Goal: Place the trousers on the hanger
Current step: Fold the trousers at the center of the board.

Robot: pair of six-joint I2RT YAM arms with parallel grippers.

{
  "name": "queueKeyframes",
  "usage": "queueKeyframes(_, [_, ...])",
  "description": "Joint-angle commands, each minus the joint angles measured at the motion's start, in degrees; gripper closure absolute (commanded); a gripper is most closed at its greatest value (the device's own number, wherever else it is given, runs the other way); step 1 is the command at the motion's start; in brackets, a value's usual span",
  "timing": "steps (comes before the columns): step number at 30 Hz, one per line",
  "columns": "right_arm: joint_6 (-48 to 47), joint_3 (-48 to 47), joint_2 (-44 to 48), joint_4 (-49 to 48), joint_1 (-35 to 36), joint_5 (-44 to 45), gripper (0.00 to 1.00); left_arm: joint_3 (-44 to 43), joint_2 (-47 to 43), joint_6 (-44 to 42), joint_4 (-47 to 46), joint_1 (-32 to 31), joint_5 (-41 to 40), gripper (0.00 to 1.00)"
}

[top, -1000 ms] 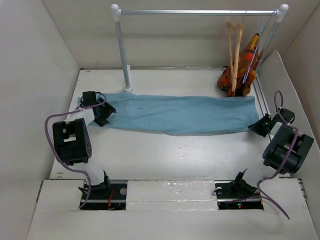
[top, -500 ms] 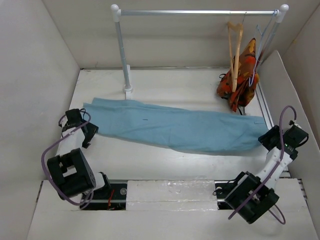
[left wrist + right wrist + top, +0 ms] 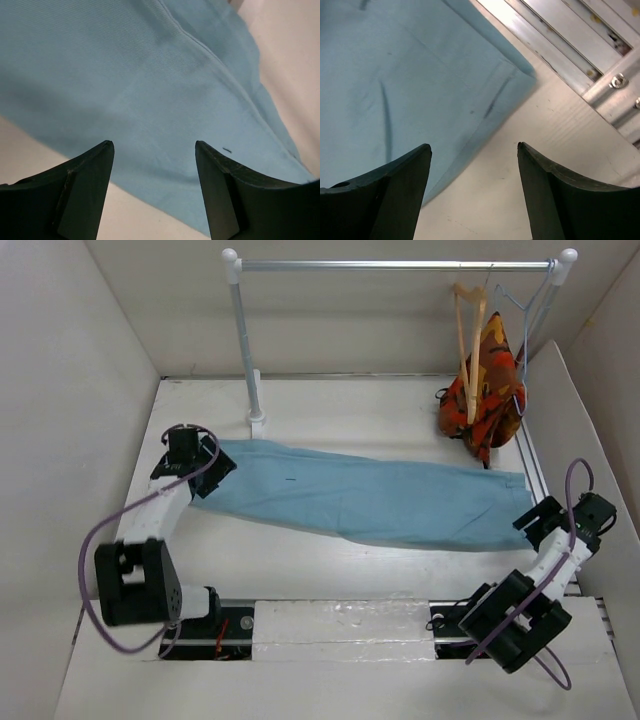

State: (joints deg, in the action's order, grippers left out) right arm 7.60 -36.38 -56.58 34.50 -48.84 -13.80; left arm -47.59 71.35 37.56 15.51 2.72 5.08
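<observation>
The light-blue trousers (image 3: 360, 495) lie flat across the table, slanting from far left to near right. Over their left end my left gripper (image 3: 207, 466) hovers open; in the left wrist view the cloth (image 3: 125, 75) fills the space beyond the spread fingers, and this gripper (image 3: 154, 147) holds nothing. My right gripper (image 3: 531, 521) is open just off the trousers' right end. The right wrist view shows the cloth's corner (image 3: 395, 75) ahead to the left and bare table between the jaws of this gripper (image 3: 474, 147). The wooden hanger (image 3: 468, 335) hangs from the rail at the back right.
A metal rail (image 3: 400, 265) on a post (image 3: 245, 340) spans the back. An orange-red patterned garment (image 3: 487, 380) on a thin wire hanger (image 3: 522, 300) hangs beside the wooden one. An aluminium track (image 3: 570, 45) runs along the right edge. White walls enclose the table.
My right gripper has opened and let go of the trousers' right end. The left gripper drew back to the left, then returned over the left end. The trousers now lie more slanted.
</observation>
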Motion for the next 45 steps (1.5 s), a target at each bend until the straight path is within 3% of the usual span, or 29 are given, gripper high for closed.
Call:
queueKeyframes(1, [1.54, 2.36, -0.02, -1.80, -1.87, 5.71, 0.25, -4.51, 9.84, -2.06, -1.45, 0.18, 3.26, 0.38])
queueKeyframes(5, [2.42, 4.82, -2.57, -4.52, -4.50, 4.85, 0.25, -4.97, 15.39, -0.39, -3.90, 0.18, 7.14, 0.38])
queueKeyframes(8, [4.09, 6.32, -5.74, -11.56, -5.04, 0.88, 0.24, 0.04, 16.63, 1.37, -5.75, 3.78, 7.92, 0.38])
queueKeyframes(16, [3.21, 3.68, -17.34, -21.04, -5.56, -5.71, 0.25, 16.55, 16.10, 0.15, -9.44, 23.87, 19.87, 0.39])
queueKeyframes(21, [4.26, 2.99, -19.71, -21.85, -5.56, -3.52, 0.34, 15.95, 11.03, -0.30, -2.42, 27.15, 16.72, 0.41])
queueKeyframes(22, [4.27, 2.55, -20.06, -21.58, -5.56, -2.82, 0.47, 16.65, 9.17, 0.23, -1.98, 27.16, 16.45, 0.41])
queueKeyframes(24, [3.57, 0.88, -21.02, -19.40, -5.56, -1.23, 0.63, 16.48, 4.18, 1.20, 0.13, 27.16, 14.17, 0.41])
queueKeyframes(25, [3.13, -0.87, -21.20, -17.30, -5.56, 0.17, 0.80, 16.13, 2.58, 1.89, 1.27, 27.16, 13.91, 0.41])
queueKeyframes(28, [3.04, -2.20, -20.42, -14.73, -5.56, 1.67, 1.00, 15.43, -3.84, 2.25, 3.56, 27.16, 14.60, 0.41])
queueKeyframes(34, [4.97, -2.56, -16.29, -11.48, -6.09, 0.80, 1.00, 8.85, -10.09, 2.35, 8.75, 20.93, 12.24, 0.41])
queueKeyframes(36, [4.62, -2.03, -14.62, -11.56, -5.39, -0.69, 1.00, 8.31, -10.88, 1.11, 8.58, 20.39, 7.76, 0.41])
queueKeyframes(39, [4.27, -1.76, -9.36, -10.43, 0.11, -3.51, 1.00, 9.18, -10.19, 0.14, 3.40, 16.98, 11.96, 0.41])
queueKeyframes(43, [2.69, -1.41, -0.13, -5.51, 9.53, -5.26, 1.00, 7.87, -12.90, 4.53, -2.84, 1.01, 10.84, 0.51])
queueKeyframes(44, [2.51, -1.59, 1.98, -3.93, 11.81, -5.44, 1.00, 7.52, -13.34, 5.41, -3.29, -6.60, 9.26, 0.52])
queueKeyframes(45, [2.95, -1.67, 6.35, -2.61, 17.14, -5.45, 1.00, 7.08, -13.08, 6.11, -3.29, -10.07, 8.55, 0.53])
